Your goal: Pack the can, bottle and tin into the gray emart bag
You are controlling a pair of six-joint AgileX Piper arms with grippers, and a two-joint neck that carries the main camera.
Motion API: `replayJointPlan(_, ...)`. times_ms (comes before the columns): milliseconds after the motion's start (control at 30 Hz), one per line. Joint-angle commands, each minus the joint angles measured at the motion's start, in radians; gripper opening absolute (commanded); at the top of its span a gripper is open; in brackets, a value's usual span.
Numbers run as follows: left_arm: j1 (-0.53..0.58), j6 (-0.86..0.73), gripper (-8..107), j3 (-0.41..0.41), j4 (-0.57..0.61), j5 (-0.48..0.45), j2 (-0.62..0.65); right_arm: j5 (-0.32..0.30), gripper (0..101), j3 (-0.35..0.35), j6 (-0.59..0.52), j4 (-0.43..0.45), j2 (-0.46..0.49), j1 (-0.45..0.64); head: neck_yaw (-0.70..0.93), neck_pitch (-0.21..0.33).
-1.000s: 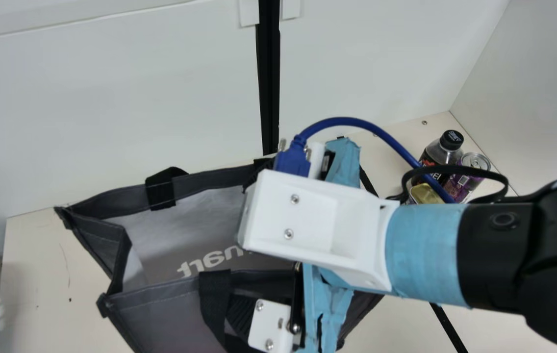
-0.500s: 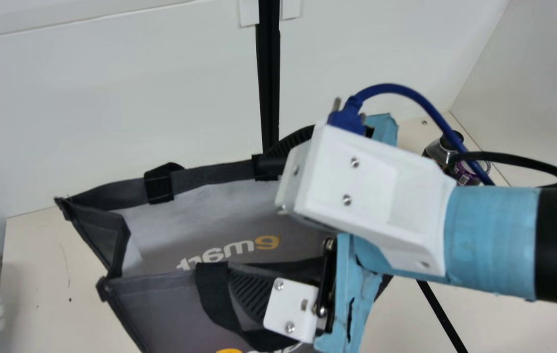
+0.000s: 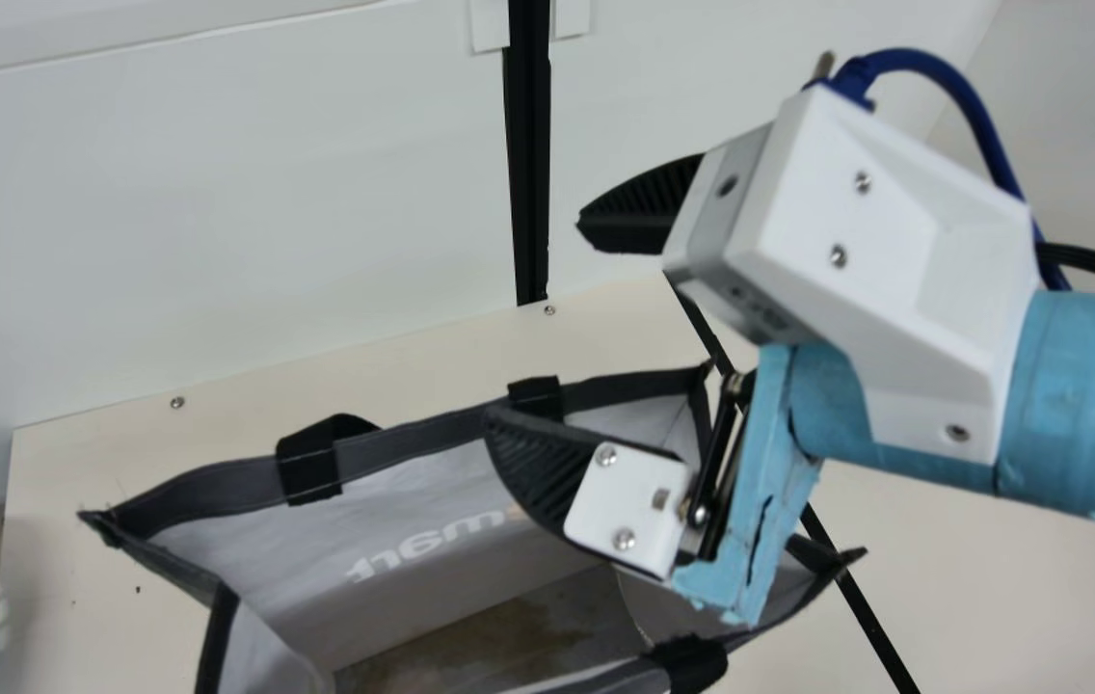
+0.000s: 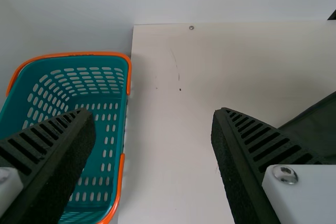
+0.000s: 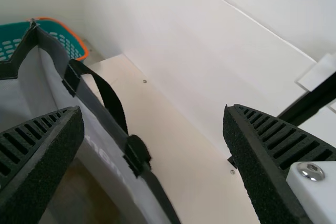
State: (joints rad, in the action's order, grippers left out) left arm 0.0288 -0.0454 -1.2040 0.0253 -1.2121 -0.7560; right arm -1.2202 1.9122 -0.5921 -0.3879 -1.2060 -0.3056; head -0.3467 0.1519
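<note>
From where I stand, the right claw (image 3: 533,319) is wide open, with nothing between its two black ribbed fingers. It hangs at the gray emart bag (image 3: 287,554): in the main view, its lower finger crosses over the mouth of the bag, and the right wrist view also looks down along the bag's rim. The bag stands on the worktop (image 3: 75,540), in front of its back edge, and its mouth gapes, so that I see its light inner wall and a brownish bottom. Black handles (image 3: 308,465) are on its rim.

The left claw (image 4: 153,113) is wide also, with nothing in it. In its wrist view, a teal basket (image 4: 125,124) with orange handles is just beside the left edge of the worktop. Behind the worktop's back edge, a black post (image 3: 530,173) stands upright against the white wall (image 3: 220,212).
</note>
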Motion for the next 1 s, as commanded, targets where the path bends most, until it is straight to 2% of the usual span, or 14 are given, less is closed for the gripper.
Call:
replayJointPlan(0,0.0,0.0,90,0.0,0.0,0.0,0.0,0.0,91,0.004,-0.005,-0.007,-0.001,0.04,-0.002,0.023)
replayJointPlan(333,0.0,0.0,90,0.0,0.0,0.0,0.0,0.0,91,0.025,-0.024,-0.043,-0.009,0.236,-0.002,0.023)
replayJointPlan(967,0.0,0.0,90,0.0,0.0,0.0,0.0,0.0,91,-0.002,-0.002,-0.008,-0.033,0.556,-0.002,0.023)
